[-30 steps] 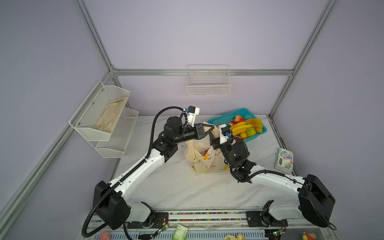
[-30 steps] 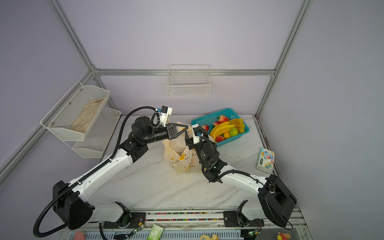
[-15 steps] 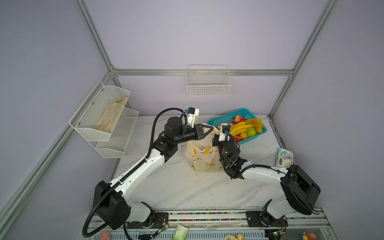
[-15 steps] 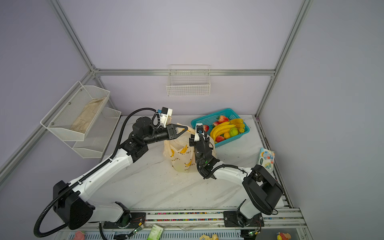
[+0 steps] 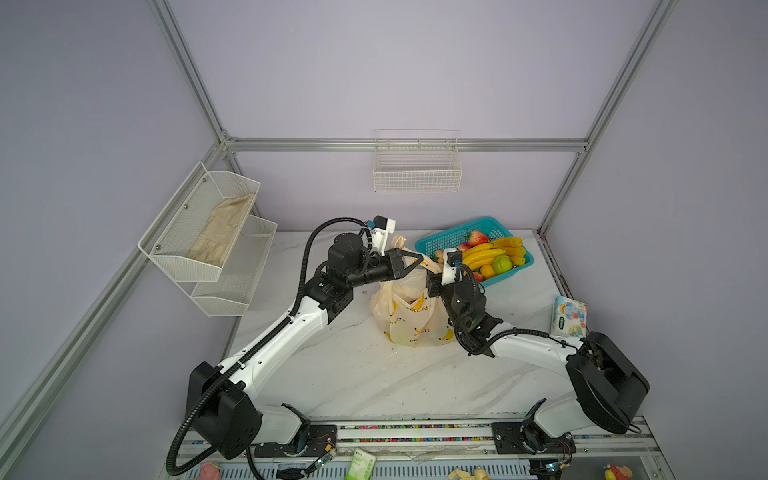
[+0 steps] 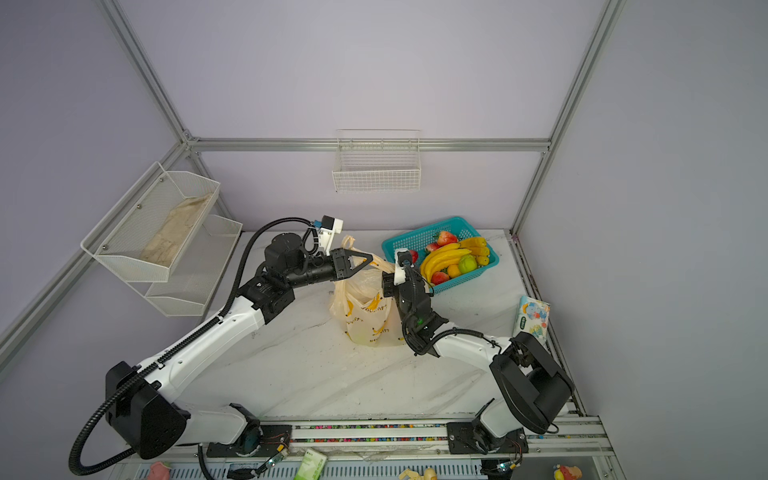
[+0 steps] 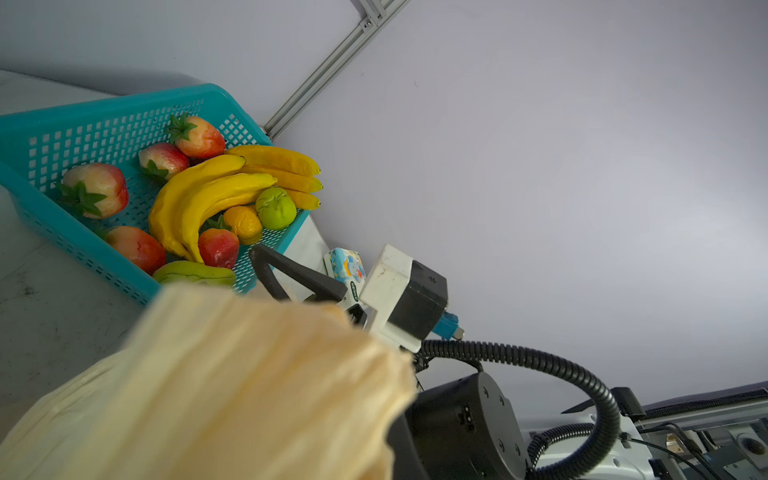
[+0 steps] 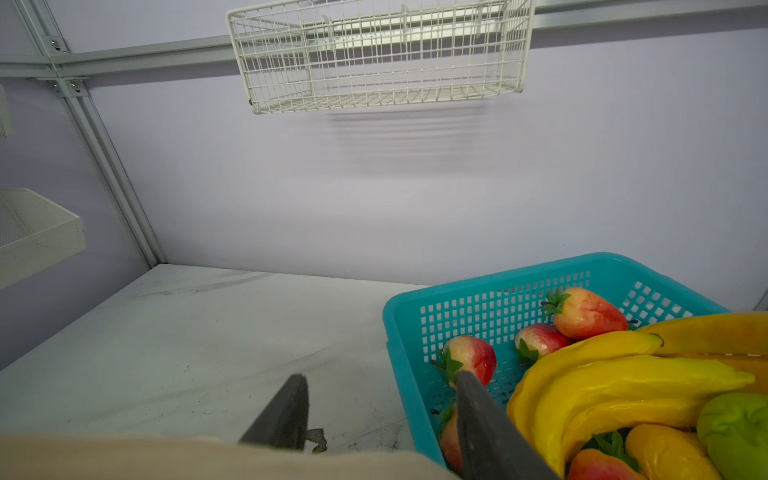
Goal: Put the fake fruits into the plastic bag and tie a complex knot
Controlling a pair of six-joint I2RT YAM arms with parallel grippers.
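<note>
The cream plastic bag [image 5: 411,318] [image 6: 368,318] stands mid-table, printed with bananas. My left gripper [image 5: 419,261] [image 6: 370,260] is shut on the bag's handle and holds it up. In the left wrist view blurred bag film [image 7: 216,386] hides these jaws. My right gripper [image 8: 380,376] is open and empty at the bag's right top edge [image 5: 433,274]; bag film covers the base of its fingers. The fake fruits [image 5: 490,257] [image 8: 623,386] lie in the teal basket [image 8: 415,316]: bananas, strawberries, a green one, an orange one. No knot shows.
The teal basket [image 5: 449,237] sits at the back right, just behind my right gripper. A tissue pack [image 5: 569,316] lies at the right edge. A two-tier wire shelf [image 5: 203,232] hangs on the left wall, and a wire basket [image 5: 417,166] on the back wall.
The right arm's elbow and rear links have swung left, while its gripper has stayed by the bag's top. The left arm and the held handle have not moved.
</note>
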